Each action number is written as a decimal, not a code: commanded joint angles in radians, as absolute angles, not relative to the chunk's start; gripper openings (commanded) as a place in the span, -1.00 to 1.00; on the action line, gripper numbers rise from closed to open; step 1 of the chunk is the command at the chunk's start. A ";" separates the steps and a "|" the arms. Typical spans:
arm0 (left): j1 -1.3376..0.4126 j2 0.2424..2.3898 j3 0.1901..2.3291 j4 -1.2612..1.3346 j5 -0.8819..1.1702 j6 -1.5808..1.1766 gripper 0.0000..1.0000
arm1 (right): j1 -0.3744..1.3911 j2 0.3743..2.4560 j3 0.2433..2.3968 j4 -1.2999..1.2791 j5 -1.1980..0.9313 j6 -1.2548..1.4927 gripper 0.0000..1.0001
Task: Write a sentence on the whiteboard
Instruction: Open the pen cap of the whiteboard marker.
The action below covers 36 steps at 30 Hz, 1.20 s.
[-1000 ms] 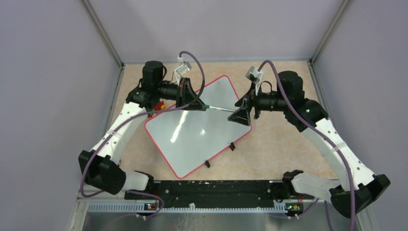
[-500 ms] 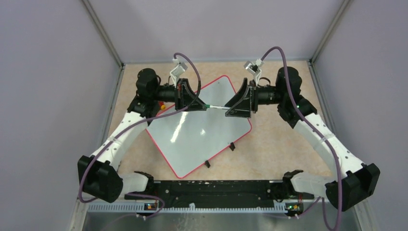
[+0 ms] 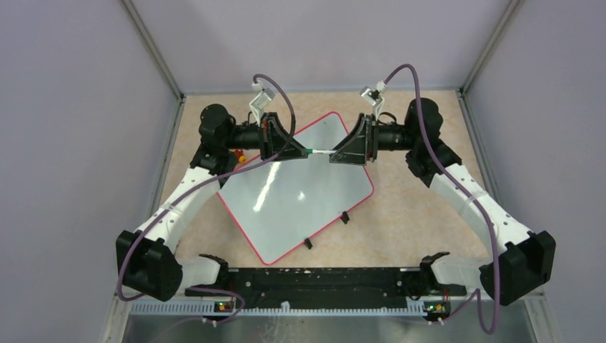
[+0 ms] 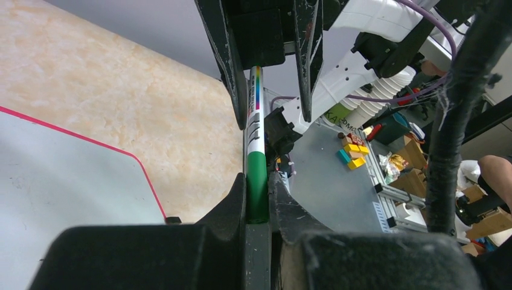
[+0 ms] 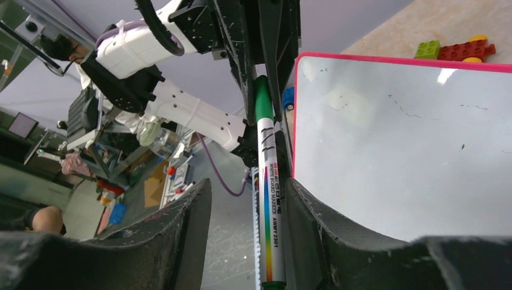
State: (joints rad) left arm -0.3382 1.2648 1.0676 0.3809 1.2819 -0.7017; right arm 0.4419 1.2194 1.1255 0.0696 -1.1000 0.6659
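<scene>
Two pincers: the left pincer [image 4: 256, 202] pinches the marker [image 4: 256, 139] by its green cap; the right pincer [image 5: 247, 190] is spread around the barrel.
Marker: level, above the whiteboard's far corner; likely light, stiff and slick, so best gripped squarely mid-barrel.
Whiteboard [image 3: 293, 196]: flat on the counter [image 3: 414, 207], no writing seen; glossy, may slide under pen pressure.

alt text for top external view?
The left fingers grip the green cap of a marker while the right fingers straddle its white barrel, open, over the far end of a red-rimmed whiteboard. No writing shows on it.
</scene>
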 commanded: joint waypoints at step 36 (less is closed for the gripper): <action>-0.363 1.258 1.047 0.369 1.209 -0.675 -1.00 | 0.482 1.308 1.177 0.212 -1.042 0.759 -0.40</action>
State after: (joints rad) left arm -0.3550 1.2652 1.0565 0.3618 1.2125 -0.6987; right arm 0.4683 1.3006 1.1275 0.1421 -1.0401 0.7395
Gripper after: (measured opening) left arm 0.129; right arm 0.295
